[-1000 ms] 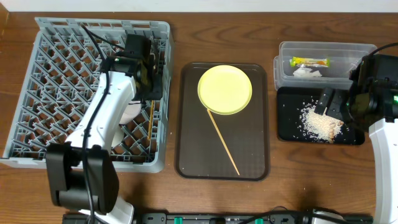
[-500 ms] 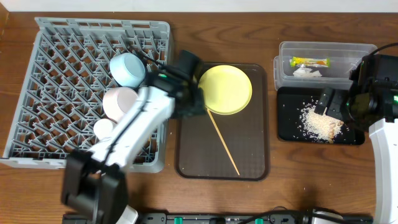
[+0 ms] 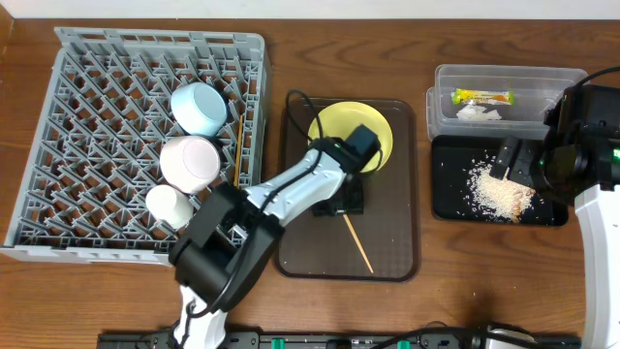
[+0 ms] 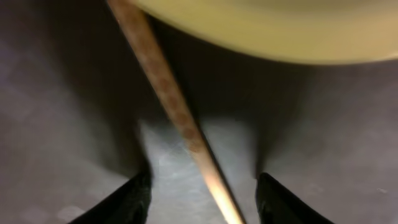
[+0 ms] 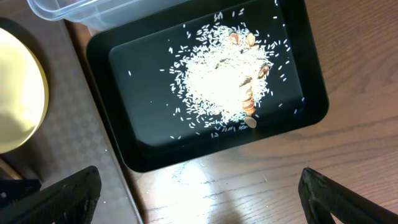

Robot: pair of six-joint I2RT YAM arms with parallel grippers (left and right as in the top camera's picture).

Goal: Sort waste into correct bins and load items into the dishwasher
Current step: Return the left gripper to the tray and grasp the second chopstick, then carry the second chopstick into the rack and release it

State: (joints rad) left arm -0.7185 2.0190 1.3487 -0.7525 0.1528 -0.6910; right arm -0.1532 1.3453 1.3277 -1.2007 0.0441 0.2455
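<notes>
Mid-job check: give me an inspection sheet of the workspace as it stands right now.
Surface: wooden table; a few stray grains lie beside the black tray.
Job's things: light blue bowl, pinkish bowl and one chopstick in the grey rack; yellow plate and second chopstick on the brown tray; wrapper and paper scrap in the clear tub; rice in the black tray.
Clutter: small white cup in the grey rack.
Grippers: left gripper open, astride the second chopstick; right gripper open above the black tray.
Cables: black cable loops over the brown tray's far left corner.
Surroundings: black rail at the near edge; otherwise nothing seen.
</notes>
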